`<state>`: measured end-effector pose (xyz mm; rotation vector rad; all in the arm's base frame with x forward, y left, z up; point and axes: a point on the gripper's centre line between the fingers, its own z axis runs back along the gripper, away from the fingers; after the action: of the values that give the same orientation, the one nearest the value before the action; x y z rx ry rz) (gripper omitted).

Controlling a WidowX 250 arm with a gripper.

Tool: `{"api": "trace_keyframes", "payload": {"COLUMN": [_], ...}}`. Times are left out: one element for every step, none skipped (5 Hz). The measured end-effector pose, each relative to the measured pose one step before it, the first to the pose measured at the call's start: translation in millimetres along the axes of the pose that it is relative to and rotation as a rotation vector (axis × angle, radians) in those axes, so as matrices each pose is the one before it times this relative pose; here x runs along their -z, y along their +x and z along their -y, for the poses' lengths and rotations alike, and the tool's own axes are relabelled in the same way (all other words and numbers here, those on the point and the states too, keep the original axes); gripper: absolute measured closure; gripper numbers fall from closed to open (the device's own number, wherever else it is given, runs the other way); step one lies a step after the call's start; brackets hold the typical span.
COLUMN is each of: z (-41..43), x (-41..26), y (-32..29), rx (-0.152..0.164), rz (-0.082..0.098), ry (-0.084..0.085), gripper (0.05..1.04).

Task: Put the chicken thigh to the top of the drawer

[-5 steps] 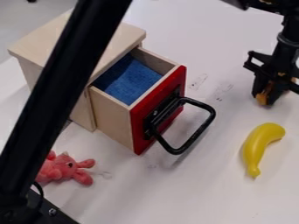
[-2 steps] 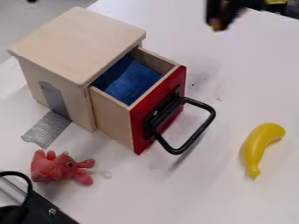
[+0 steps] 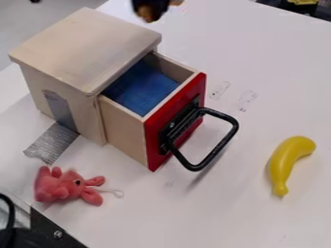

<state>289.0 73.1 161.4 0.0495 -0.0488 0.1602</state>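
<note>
Gripper (image 3: 152, 9) high in the view, by the far edge of the wooden cabinet's (image 3: 84, 51) top board; height over the desk (image 3: 265, 58) hard to judge. Jaws closed on the chicken thigh (image 3: 149, 17), a brown-orange piece, mostly hidden, low between the dark fingers. The thigh is in the grip, apart from the top board.

Cabinet stands near the desk's left edge, toward the far left corner. Drawer (image 3: 123, 130) pulled out, blue cloth (image 3: 142, 89) inside, red front (image 3: 154, 147), black loop handle (image 3: 231, 134) jutting toward the desk's right side. Silver tape (image 3: 52, 143) runs up the cabinet's side wall from the desk.

Pink plush toy (image 3: 61, 186) lies on the desk toward the near left, nearer us than the tape, a pale string at its side. Yellow banana (image 3: 282, 167) toward the right edge, well apart from the handle. Dark smudges on the desk between drawer and right edge.
</note>
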Motion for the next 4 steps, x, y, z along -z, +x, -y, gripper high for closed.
{"api": "trace_keyframes", "payload": {"z": [-28.69, -12.58, -4.52, -2.29], "x": [14.28, 15.43, 14.62, 3.41], "y": [-19.3, -7.42, -2.49, -1.03], "rx": [0.0617, 0.0665, 0.0398, 0.0056], "rz": [0.0006, 0.0117, -0.0231, -0.012], "ry": [0.0071, -0.0039, -0.0056, 0.0041], "gripper": [0.835, 0.835, 0.835, 0.785]}}
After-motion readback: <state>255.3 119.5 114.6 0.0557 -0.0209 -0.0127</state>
